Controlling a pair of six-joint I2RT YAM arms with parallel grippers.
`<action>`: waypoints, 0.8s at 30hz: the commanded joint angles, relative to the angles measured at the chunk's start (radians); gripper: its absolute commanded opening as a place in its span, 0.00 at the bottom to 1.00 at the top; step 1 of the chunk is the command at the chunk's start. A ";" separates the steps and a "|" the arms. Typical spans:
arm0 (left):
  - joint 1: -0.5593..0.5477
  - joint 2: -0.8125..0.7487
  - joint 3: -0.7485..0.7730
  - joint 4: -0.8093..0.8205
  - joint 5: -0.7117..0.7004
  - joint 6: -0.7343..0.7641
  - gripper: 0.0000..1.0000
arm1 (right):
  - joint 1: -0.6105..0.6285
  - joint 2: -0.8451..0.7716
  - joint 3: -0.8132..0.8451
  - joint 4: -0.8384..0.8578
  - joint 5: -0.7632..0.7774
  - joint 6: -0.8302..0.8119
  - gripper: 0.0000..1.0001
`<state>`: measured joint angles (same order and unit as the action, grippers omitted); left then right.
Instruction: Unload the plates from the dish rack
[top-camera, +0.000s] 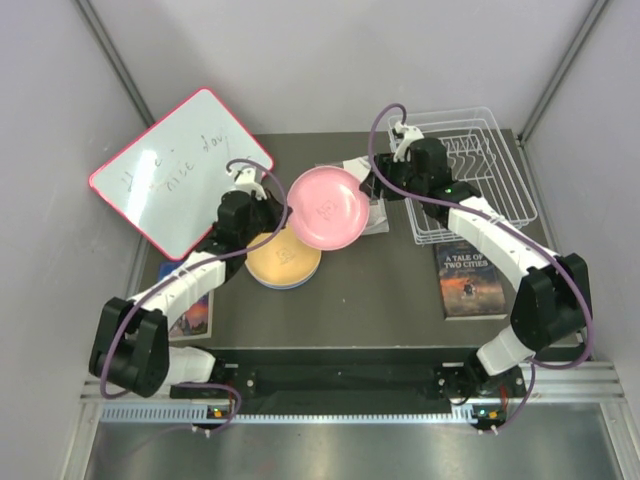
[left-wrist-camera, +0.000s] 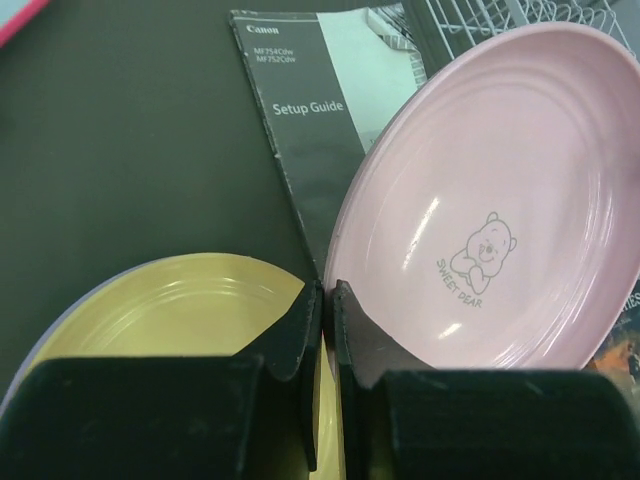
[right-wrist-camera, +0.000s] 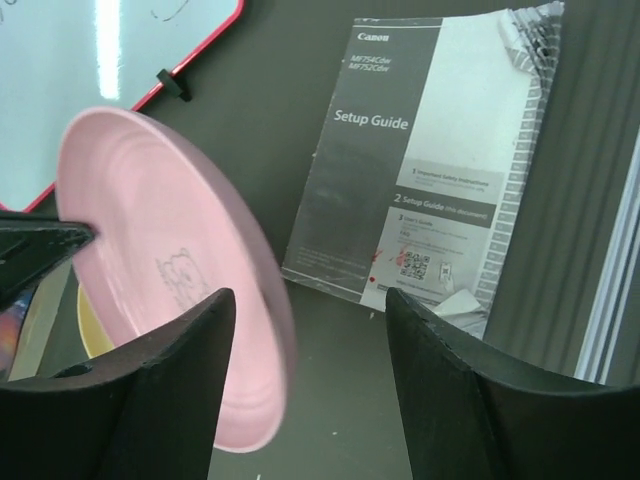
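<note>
Dark table (top-camera: 380, 290), left tool (left-wrist-camera: 326, 300) pinching pink plate (left-wrist-camera: 500, 200) rim, right tool (right-wrist-camera: 310, 300) parted wide

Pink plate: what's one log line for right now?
pink plate: tilted, lifted | left hand: shut on its rim | right hand: open | orange plate: lying flat below

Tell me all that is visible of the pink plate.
The pink plate is round, shallow, glossy like plastic, with faint rings and a small bear drawing with lettering in its middle. It is tilted, off the table, left of the dish rack. The left hand pinches its rim; the right hand stands open by the opposite edge, not gripping.
</note>
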<state>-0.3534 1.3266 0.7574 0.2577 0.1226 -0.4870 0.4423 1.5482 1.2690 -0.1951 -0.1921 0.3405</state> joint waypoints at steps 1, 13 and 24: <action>0.001 -0.093 -0.006 -0.011 -0.092 0.034 0.00 | 0.001 -0.020 0.015 0.008 0.054 -0.034 0.63; 0.005 -0.236 -0.041 -0.319 -0.394 0.031 0.00 | -0.047 -0.017 0.018 -0.015 0.088 -0.064 0.68; 0.005 -0.277 -0.112 -0.376 -0.436 -0.042 0.00 | -0.074 -0.013 -0.002 -0.015 0.094 -0.072 0.69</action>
<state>-0.3515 1.0595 0.6392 -0.1287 -0.2996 -0.4789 0.3782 1.5482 1.2694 -0.2260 -0.1062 0.2878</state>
